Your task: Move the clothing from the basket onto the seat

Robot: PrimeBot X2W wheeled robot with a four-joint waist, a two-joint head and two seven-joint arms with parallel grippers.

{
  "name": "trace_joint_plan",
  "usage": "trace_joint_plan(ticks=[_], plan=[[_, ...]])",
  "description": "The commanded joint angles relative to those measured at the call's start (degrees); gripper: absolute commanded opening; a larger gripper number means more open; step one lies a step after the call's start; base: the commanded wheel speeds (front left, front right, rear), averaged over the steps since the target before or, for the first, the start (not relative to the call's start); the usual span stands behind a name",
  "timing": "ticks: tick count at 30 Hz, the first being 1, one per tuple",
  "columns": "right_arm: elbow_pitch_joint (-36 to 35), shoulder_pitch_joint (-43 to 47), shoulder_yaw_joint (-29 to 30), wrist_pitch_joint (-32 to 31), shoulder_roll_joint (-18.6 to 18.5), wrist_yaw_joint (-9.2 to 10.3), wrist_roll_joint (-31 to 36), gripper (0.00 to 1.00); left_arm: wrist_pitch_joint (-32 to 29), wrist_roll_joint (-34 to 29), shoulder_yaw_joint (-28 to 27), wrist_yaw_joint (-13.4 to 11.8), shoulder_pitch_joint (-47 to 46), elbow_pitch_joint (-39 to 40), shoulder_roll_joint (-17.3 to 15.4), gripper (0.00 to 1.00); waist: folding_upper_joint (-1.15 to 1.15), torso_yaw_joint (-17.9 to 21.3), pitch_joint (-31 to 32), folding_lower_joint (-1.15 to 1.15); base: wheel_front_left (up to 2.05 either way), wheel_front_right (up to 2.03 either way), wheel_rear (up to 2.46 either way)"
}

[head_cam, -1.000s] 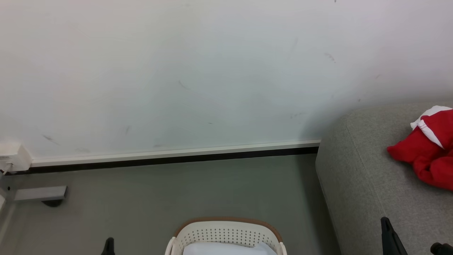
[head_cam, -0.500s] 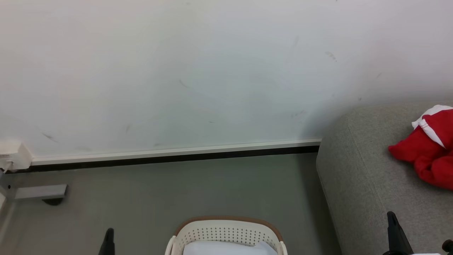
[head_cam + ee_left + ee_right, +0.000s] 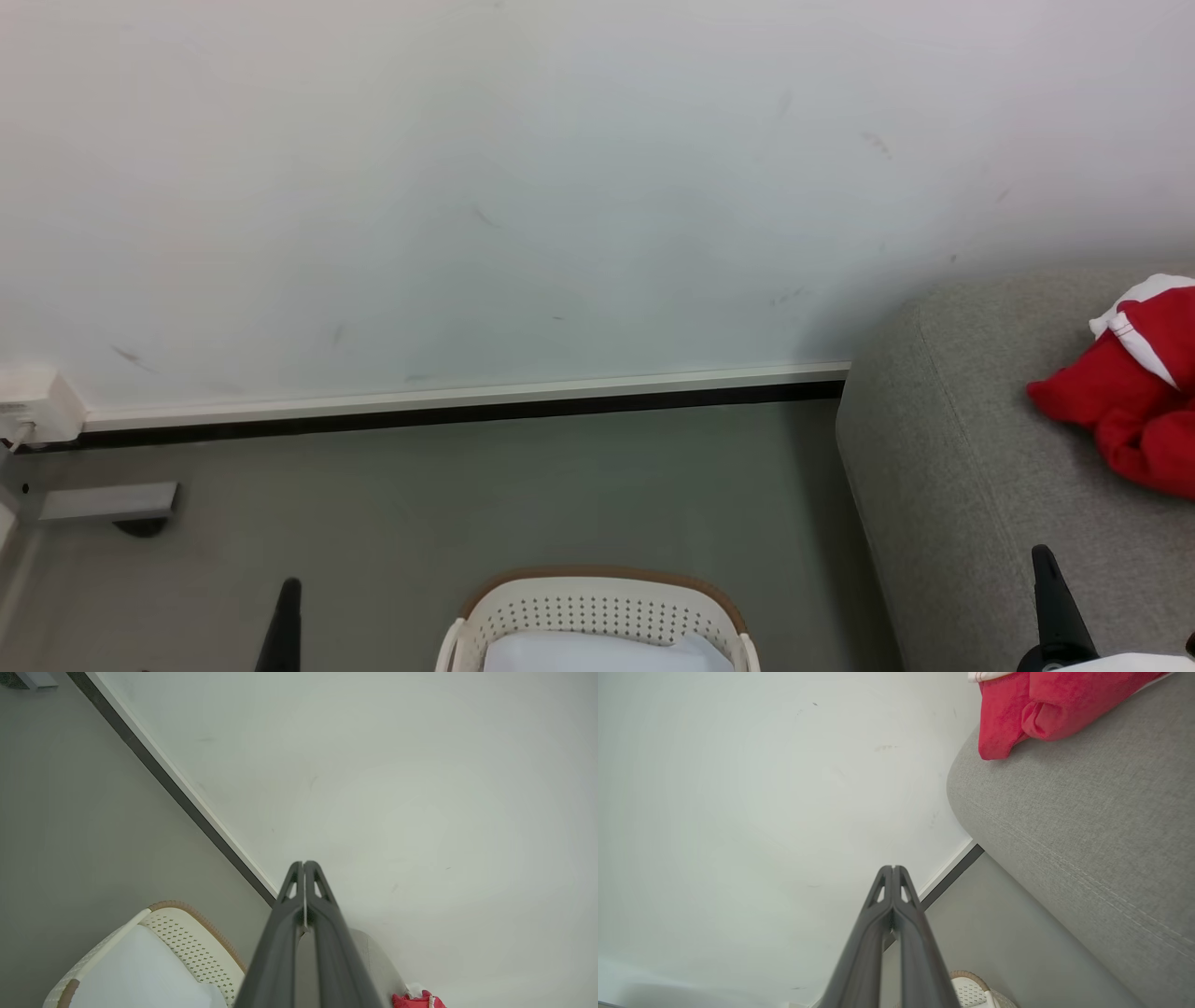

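The wall fills the upper half of your head view, with the floor as a band beneath it. The seat takes the right side, from mid-height down to the bottom edge. At bottom centre the basket stands on the floor, cut off by the frame, near the seat's left flank. A white cloth lies inside it.

The clothing — a red heap with white trim — lies on the seat at the right edge, mid-height. You cannot tell how many pieces it is.

Your left gripper pokes up at the lower left, left of the basket and well apart from the clothing. Your right gripper stands at the lower right over the seat, below the clothing in the frame, with bare grey fabric between them.

In both wrist views the jaws are pressed together to the tip and hold nothing. In the left wrist view the clothing peeks in at the bottom right. In the right wrist view it sits at the upper right — well clear of the tips.
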State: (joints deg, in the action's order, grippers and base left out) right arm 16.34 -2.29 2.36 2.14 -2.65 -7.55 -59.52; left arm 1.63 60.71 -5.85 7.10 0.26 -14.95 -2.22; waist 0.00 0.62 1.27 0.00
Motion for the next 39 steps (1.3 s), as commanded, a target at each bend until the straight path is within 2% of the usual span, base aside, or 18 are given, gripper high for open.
trace_joint_plan(ticks=[1, 39], plan=[[-0.9, -1.5, 0.4, -0.5, -0.5, 0.06, -2.1, 0.00, -0.4, 2.1, -0.3, 0.3, -1.2, 0.6, -0.5, 0.00, 0.00, 0.0, 0.0, 0.00, 0.00, 0.00, 0.00], [-1.9, -3.3, 2.8, -5.7, -0.6, 0.09, -22.3, 0.00, -5.6, 21.5, -0.6, 0.5, -4.9, 0.8, -0.8, 0.00, 0.00, -0.4, -0.9, 0.00, 0.00, 0.00, 0.00]])
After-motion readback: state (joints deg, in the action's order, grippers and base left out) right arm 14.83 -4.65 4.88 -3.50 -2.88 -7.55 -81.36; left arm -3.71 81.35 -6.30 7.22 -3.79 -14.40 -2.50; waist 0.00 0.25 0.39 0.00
